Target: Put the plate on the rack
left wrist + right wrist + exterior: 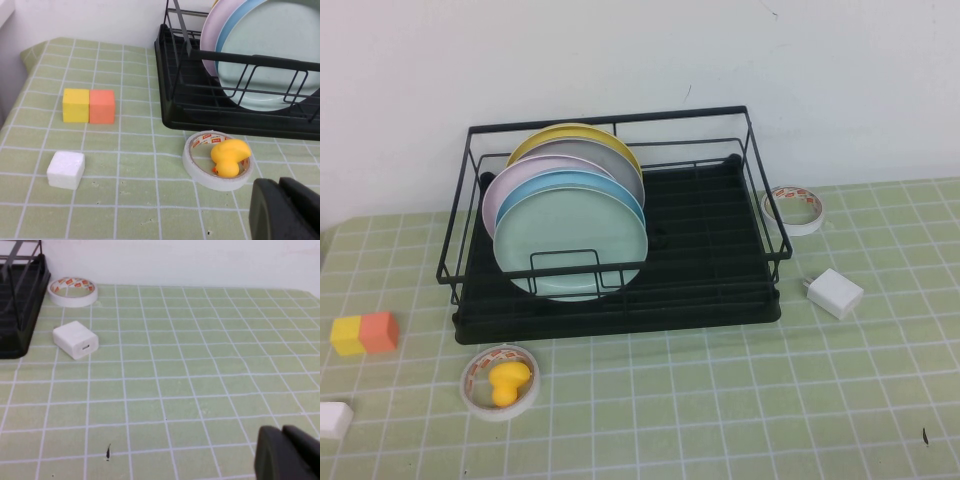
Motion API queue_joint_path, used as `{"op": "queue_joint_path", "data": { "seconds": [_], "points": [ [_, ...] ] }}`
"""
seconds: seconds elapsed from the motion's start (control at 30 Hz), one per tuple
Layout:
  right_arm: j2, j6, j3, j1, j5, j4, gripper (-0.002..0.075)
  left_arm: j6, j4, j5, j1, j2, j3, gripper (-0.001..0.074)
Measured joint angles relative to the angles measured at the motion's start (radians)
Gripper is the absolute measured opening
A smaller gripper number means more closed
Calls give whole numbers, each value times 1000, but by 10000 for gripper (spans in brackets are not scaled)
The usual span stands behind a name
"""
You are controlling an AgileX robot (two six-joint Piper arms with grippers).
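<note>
Both grippers point(285, 210) point(287, 452) raised; mint plate point(570, 240) seemingly upright in rack point(720, 290).

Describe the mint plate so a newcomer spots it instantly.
Find the black wire rack at the table's centre. Five plates stand on edge at its left end; the mint-green plate is frontmost, overlapping a sky-blue plate. Both grippers are out of the high view.

We can read no words or numbers anywhere; the two tape rolls point(793, 208) point(218, 160) carry red-orange printed marks on their inner cores, but these are too small to make out.
</note>
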Motion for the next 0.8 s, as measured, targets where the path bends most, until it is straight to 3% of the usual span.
{"op": "queue_joint_path", "data": {
  "seconds": [0.8],
  "points": [
    [0, 18, 0, 51, 4, -17, -2, -7, 0, 0, 0, 0, 0, -1]
  ]
}}
